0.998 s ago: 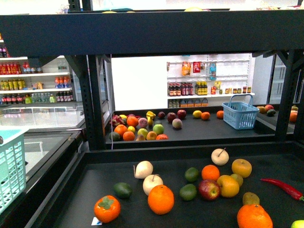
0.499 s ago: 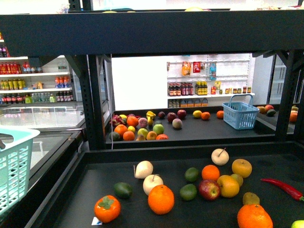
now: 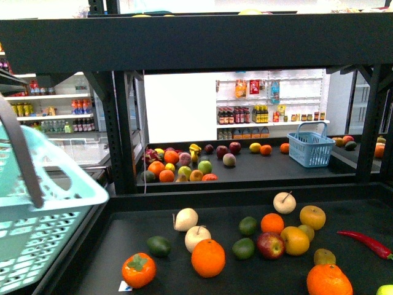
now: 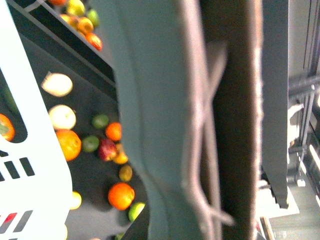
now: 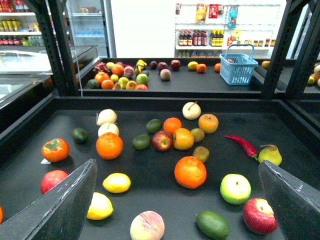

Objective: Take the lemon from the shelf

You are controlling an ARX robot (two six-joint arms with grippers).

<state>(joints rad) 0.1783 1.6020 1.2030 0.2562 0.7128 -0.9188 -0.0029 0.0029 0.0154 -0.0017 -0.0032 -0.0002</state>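
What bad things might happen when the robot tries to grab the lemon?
The lemon lies close beside another yellow fruit, so the open right gripper might take the wrong one. Round fruits crowd the shelf, and a nudge could set the orange rolling. The tilted basket sits close to the shelf's left edge and might knock it.

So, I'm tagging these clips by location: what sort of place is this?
Probably a supermarket, or a mock-up: loose fruit on a black produce shelf, white shelves of bottles behind, and a blue shopping basket.
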